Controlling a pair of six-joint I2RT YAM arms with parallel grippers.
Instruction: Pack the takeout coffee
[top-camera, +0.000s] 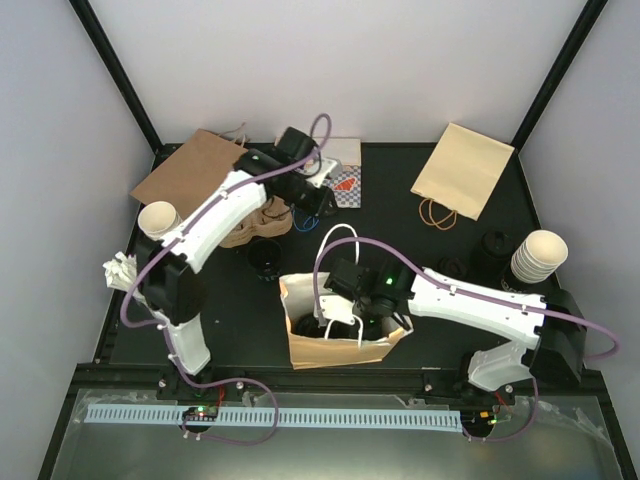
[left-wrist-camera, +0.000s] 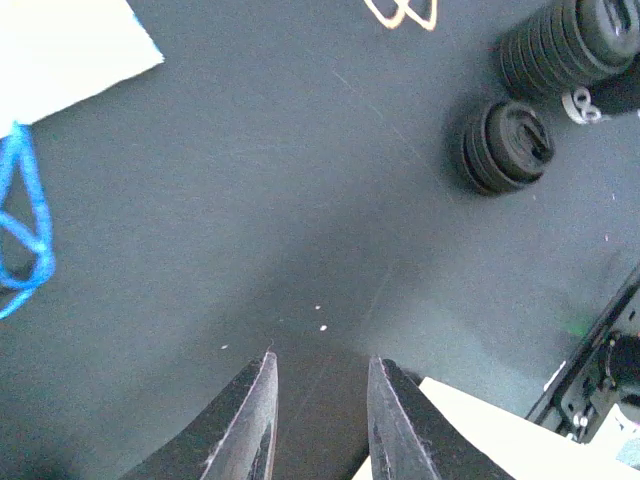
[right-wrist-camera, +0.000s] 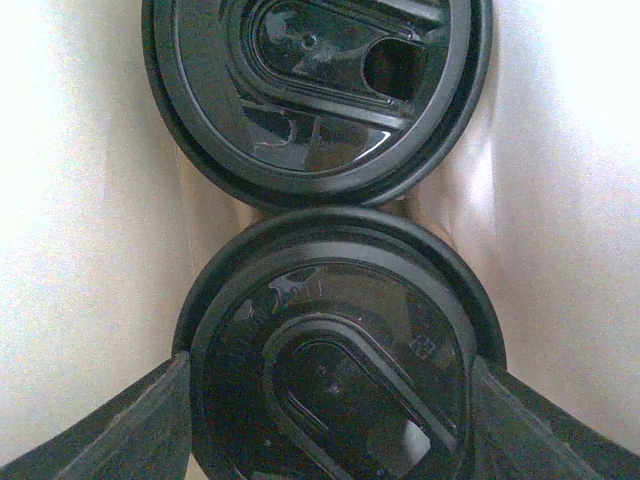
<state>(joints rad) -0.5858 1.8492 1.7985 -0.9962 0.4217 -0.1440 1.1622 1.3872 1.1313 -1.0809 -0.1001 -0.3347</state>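
L end effector (left-wrist-camera: 322, 368): at far side of the surface (left-wrist-camera: 300, 200), over bare black top near a flat paper bag with blue handles. Fingers a bit apart, nothing btw them, so empty. Cardboard tray (top-camera: 255, 225) lies just beside that arm. A black round cup (top-camera: 265, 258) sits alone on the surface near the tray, maybe another coffee to pack; can't tell if lidded.

Centre: paper bag (top-camera: 340, 350) stands open, handles up. R end effector (right-wrist-camera: 330, 375) is down inside it, fingers set wide on either side of the near takeout coffee (right-wrist-camera: 300, 290). They touch the lid rim both sides, so it looks gripped. The second takeout coffee (right-wrist-camera: 315, 90) is in the bag too, right next to it, rims touching or nearly. Both upright w/ lids on.

Step, my read: seat the near coffee beside the other.
- Keep the cup level and go straight down till the base sits on the bag floor, not on the other's rim.
- Open only enough to clear the lid, so the fingers don't shove the bag walls.
- Pull out vertically and mind the handles.
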